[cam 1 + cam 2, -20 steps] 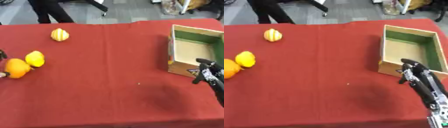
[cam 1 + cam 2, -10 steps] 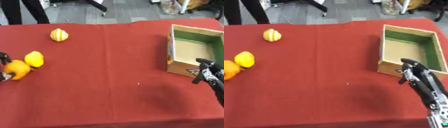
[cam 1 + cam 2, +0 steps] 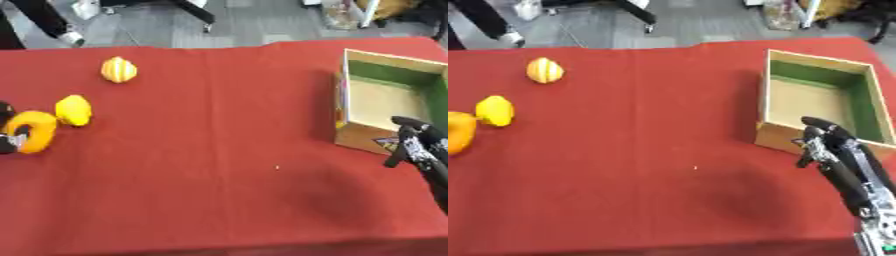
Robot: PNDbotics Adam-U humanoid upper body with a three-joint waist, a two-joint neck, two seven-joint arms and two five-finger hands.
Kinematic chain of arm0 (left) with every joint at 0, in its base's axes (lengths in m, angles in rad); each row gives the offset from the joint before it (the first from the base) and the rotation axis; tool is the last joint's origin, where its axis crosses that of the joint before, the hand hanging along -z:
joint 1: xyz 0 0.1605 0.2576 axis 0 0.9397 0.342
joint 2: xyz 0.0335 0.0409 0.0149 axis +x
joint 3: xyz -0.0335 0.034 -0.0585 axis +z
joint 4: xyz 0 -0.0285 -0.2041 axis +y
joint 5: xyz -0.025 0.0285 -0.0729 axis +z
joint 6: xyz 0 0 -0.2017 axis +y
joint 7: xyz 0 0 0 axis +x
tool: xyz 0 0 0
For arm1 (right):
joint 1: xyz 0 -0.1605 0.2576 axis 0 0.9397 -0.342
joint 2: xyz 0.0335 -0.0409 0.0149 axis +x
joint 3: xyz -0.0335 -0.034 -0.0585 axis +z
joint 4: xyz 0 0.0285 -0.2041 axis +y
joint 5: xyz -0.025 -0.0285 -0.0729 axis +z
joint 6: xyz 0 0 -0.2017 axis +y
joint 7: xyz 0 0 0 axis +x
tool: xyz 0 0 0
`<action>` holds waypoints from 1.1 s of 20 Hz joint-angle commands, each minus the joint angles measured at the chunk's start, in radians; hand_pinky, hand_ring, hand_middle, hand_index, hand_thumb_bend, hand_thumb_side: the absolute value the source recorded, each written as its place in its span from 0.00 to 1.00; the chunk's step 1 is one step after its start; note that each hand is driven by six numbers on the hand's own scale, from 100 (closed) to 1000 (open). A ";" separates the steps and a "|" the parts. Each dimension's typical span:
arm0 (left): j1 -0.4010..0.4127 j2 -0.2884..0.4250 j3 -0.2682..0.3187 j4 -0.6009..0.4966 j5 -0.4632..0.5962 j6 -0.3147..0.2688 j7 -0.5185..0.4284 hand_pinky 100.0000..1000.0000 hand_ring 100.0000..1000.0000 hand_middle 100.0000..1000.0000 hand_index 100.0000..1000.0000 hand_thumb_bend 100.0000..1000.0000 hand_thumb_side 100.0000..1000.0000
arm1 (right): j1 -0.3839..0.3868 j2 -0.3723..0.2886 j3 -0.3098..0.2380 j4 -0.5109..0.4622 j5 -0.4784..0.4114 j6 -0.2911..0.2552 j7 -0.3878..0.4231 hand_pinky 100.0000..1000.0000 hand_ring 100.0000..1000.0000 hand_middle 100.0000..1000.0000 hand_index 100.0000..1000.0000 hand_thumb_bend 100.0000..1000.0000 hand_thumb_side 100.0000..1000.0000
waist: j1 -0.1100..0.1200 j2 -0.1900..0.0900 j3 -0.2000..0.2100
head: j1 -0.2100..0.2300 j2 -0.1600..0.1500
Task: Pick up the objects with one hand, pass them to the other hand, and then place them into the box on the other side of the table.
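An orange fruit [image 3: 37,131] sits at the table's left edge, and the dark fingers of my left hand [image 3: 7,144] curl round it; most of that hand lies beyond the view's edge. Right beside the orange lies a yellow lemon [image 3: 73,109]. Farther back is a yellow croissant with pale stripes [image 3: 119,69]. An open cardboard box [image 3: 819,102] with a green inner wall stands at the right, nothing inside it. My right hand [image 3: 826,141] hovers by the box's near corner, fingers relaxed and holding nothing.
A red cloth [image 3: 219,150] covers the whole table, with a wide bare stretch between the fruits and the box. Grey floor and chair legs show beyond the far edge.
The orange fruit has shifted slightly up in my left hand's fingers. The right hand has stayed by the box corner.
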 commanded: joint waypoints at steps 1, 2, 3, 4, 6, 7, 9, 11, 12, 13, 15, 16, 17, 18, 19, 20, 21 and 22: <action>-0.006 0.042 0.050 -0.142 0.081 -0.007 0.028 0.60 0.41 0.35 0.45 0.00 0.12 | -0.003 -0.012 -0.005 -0.012 0.000 -0.001 -0.001 0.40 0.31 0.27 0.80 0.00 0.58 | 0.010 -0.016 0.003 | -0.004 -0.003; -0.008 0.040 0.055 -0.182 0.110 -0.013 0.033 0.61 0.42 0.35 0.45 0.00 0.13 | -0.005 -0.013 -0.003 -0.013 0.000 -0.002 0.001 0.40 0.31 0.27 0.80 0.00 0.57 | 0.010 -0.017 0.003 | -0.003 -0.003; -0.012 0.036 0.057 -0.224 0.140 -0.024 0.038 0.61 0.42 0.35 0.45 0.00 0.13 | -0.008 -0.014 0.001 -0.014 -0.002 -0.002 0.005 0.40 0.31 0.27 0.80 0.00 0.57 | 0.010 -0.018 0.004 | -0.003 -0.003; -0.017 0.032 0.056 -0.257 0.170 -0.033 0.041 0.61 0.41 0.35 0.44 0.00 0.14 | -0.011 -0.016 0.004 -0.016 -0.005 -0.003 0.009 0.40 0.31 0.27 0.80 0.00 0.58 | 0.010 -0.019 0.004 | -0.003 -0.003; -0.037 0.015 0.038 -0.316 0.240 -0.057 0.046 0.61 0.42 0.36 0.45 0.00 0.14 | -0.020 -0.021 0.022 -0.020 -0.019 -0.003 0.025 0.40 0.31 0.27 0.80 0.00 0.59 | 0.009 -0.021 0.004 | -0.005 -0.003; -0.050 0.005 0.023 -0.339 0.267 -0.068 0.044 0.61 0.42 0.36 0.46 0.00 0.14 | -0.028 -0.025 0.035 -0.022 -0.035 -0.001 0.037 0.40 0.31 0.27 0.80 0.00 0.60 | 0.009 -0.022 0.004 | -0.006 -0.003; -0.082 -0.018 -0.012 -0.375 0.300 -0.085 0.028 0.62 0.43 0.37 0.46 0.00 0.14 | -0.048 -0.035 0.065 -0.028 -0.069 0.004 0.072 0.40 0.31 0.27 0.81 0.00 0.62 | 0.009 -0.024 0.003 | -0.008 -0.003; -0.119 -0.042 -0.051 -0.399 0.321 -0.097 0.004 0.62 0.43 0.38 0.47 0.00 0.14 | -0.073 -0.046 0.097 -0.037 -0.104 0.011 0.116 0.40 0.31 0.27 0.82 0.00 0.64 | 0.008 -0.025 0.002 | -0.009 -0.003; -0.140 -0.054 -0.072 -0.407 0.329 -0.102 -0.010 0.62 0.43 0.38 0.47 0.00 0.14 | -0.087 -0.052 0.113 -0.042 -0.122 0.016 0.140 0.40 0.31 0.26 0.83 0.00 0.65 | 0.008 -0.025 0.002 | -0.009 -0.003; -0.165 -0.069 -0.094 -0.414 0.338 -0.107 -0.023 0.62 0.44 0.38 0.47 0.00 0.14 | -0.104 -0.060 0.133 -0.048 -0.142 0.022 0.167 0.40 0.31 0.26 0.84 0.00 0.66 | 0.008 -0.025 0.002 | -0.009 -0.003; -0.209 -0.097 -0.132 -0.423 0.353 -0.116 -0.041 0.62 0.44 0.38 0.47 0.00 0.13 | -0.135 -0.072 0.165 -0.058 -0.183 0.035 0.215 0.40 0.31 0.26 0.87 0.00 0.70 | 0.007 -0.024 0.002 | -0.011 -0.003; -0.230 -0.111 -0.149 -0.425 0.361 -0.119 -0.046 0.62 0.44 0.38 0.47 0.00 0.13 | -0.150 -0.077 0.180 -0.061 -0.206 0.044 0.237 0.40 0.30 0.25 0.89 0.00 0.71 | 0.007 -0.023 0.003 | -0.012 -0.003; -0.251 -0.125 -0.167 -0.428 0.370 -0.123 -0.050 0.62 0.44 0.38 0.47 0.00 0.13 | -0.167 -0.082 0.196 -0.064 -0.231 0.055 0.259 0.39 0.30 0.25 0.91 0.00 0.77 | 0.007 -0.022 0.003 | -0.012 -0.003; -0.269 -0.135 -0.183 -0.429 0.378 -0.126 -0.051 0.62 0.44 0.38 0.47 0.00 0.13 | -0.182 -0.086 0.208 -0.065 -0.255 0.066 0.275 0.39 0.30 0.25 0.91 0.00 0.77 | 0.006 -0.020 0.004 | -0.013 -0.003; -0.278 -0.140 -0.192 -0.428 0.383 -0.126 -0.051 0.62 0.44 0.38 0.47 0.00 0.13 | -0.190 -0.089 0.213 -0.066 -0.272 0.074 0.285 0.39 0.30 0.25 0.91 0.00 0.77 | 0.006 -0.020 0.004 | -0.013 -0.003; -0.287 -0.146 -0.201 -0.428 0.387 -0.128 -0.051 0.62 0.44 0.39 0.48 0.00 0.13 | -0.200 -0.091 0.218 -0.069 -0.286 0.081 0.293 0.38 0.29 0.23 0.96 0.00 0.83 | 0.006 -0.019 0.005 | -0.013 -0.003; -0.307 -0.161 -0.225 -0.430 0.396 -0.132 -0.056 0.62 0.44 0.39 0.47 0.00 0.13 | -0.225 -0.094 0.236 -0.071 -0.306 0.090 0.308 0.38 0.29 0.23 0.98 0.00 0.83 | 0.007 -0.016 0.006 | -0.015 -0.003; -0.321 -0.173 -0.244 -0.429 0.406 -0.134 -0.058 0.62 0.44 0.38 0.47 0.00 0.13 | -0.246 -0.097 0.249 -0.071 -0.325 0.100 0.318 0.37 0.28 0.22 0.98 0.00 0.83 | 0.007 -0.014 0.008 | -0.016 -0.003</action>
